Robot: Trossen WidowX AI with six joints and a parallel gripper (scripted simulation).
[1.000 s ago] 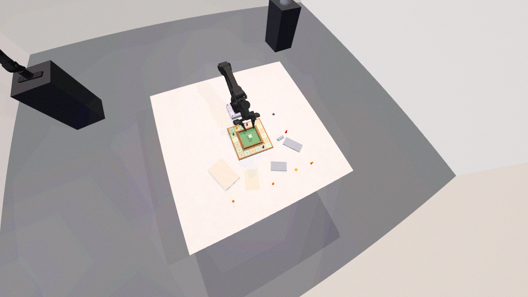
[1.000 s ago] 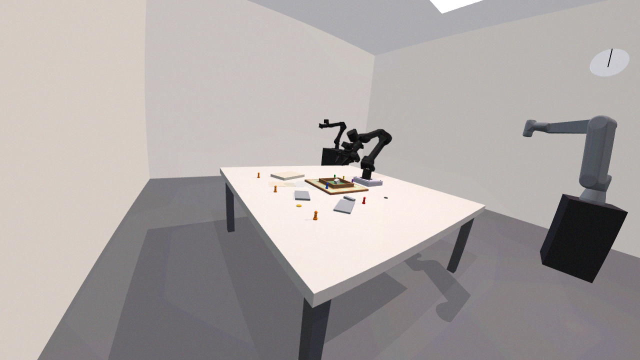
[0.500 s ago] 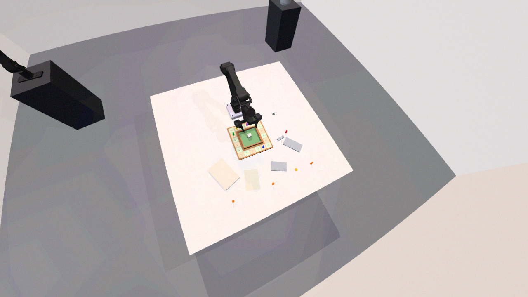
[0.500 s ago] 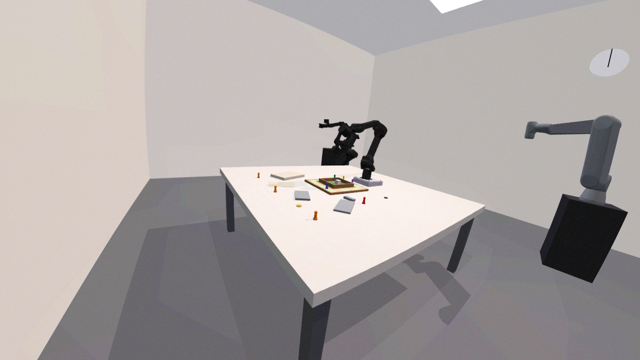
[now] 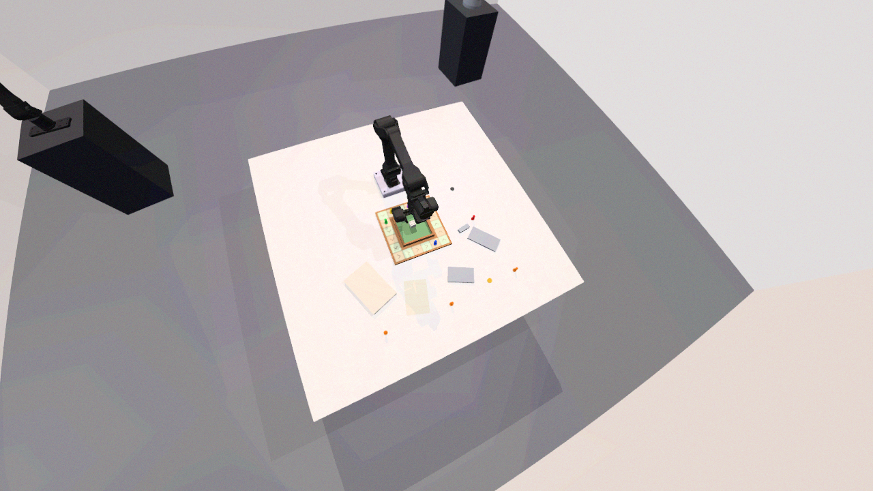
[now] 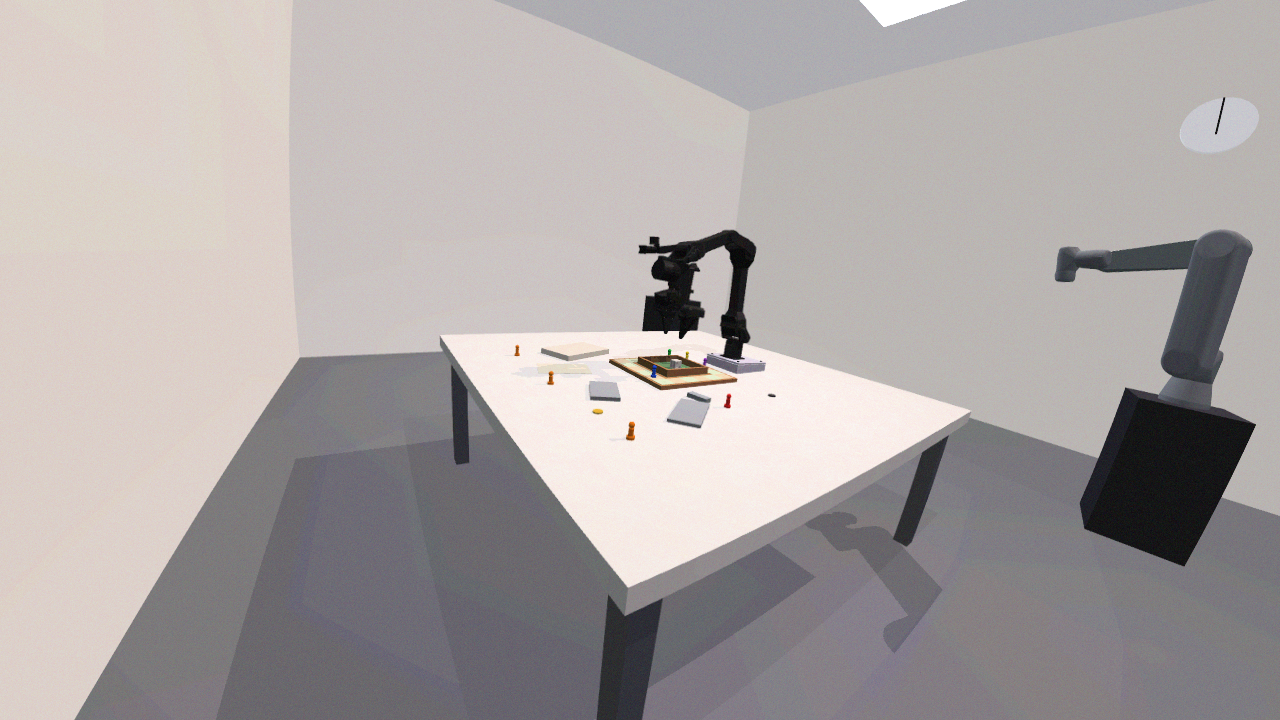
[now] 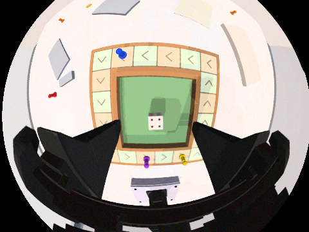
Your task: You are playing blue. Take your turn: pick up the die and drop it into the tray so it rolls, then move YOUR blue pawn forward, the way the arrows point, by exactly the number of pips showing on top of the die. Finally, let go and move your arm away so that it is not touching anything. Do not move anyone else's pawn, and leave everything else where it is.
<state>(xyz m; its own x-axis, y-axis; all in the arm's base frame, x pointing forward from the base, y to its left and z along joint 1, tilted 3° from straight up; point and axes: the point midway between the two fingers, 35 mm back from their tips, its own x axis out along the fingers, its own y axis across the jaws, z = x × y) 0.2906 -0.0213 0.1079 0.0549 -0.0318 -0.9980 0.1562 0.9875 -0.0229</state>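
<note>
So the pincer (image 5: 412, 215) (image 6: 675, 334) (image 7: 157, 125) is spread wide above the tray (image 5: 434, 234) (image 7: 196, 96), with the die (image 5: 412, 224) (image 6: 676, 363) (image 7: 156, 122) sitting in there four pips up, and the blue pawn (image 5: 435, 243) (image 6: 654, 370) (image 7: 121, 53) standing on the track, one square from a corner.

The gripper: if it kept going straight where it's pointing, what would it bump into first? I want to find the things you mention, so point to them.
Probably the die (image 5: 412, 224) (image 6: 675, 363) (image 7: 156, 122) in the tray (image 5: 419, 241) (image 6: 689, 369) (image 7: 154, 145), between its open fingertips' lines, though exact depth is unclear.

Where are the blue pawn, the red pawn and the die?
Blue pawn (image 5: 435, 243) (image 6: 653, 371) (image 7: 121, 53): top, exterior, wrist; its body.
Red pawn (image 5: 472, 217) (image 6: 727, 401) (image 7: 52, 95): same views; its body.
Die (image 7: 156, 122): wrist; its four-pip face.
</note>
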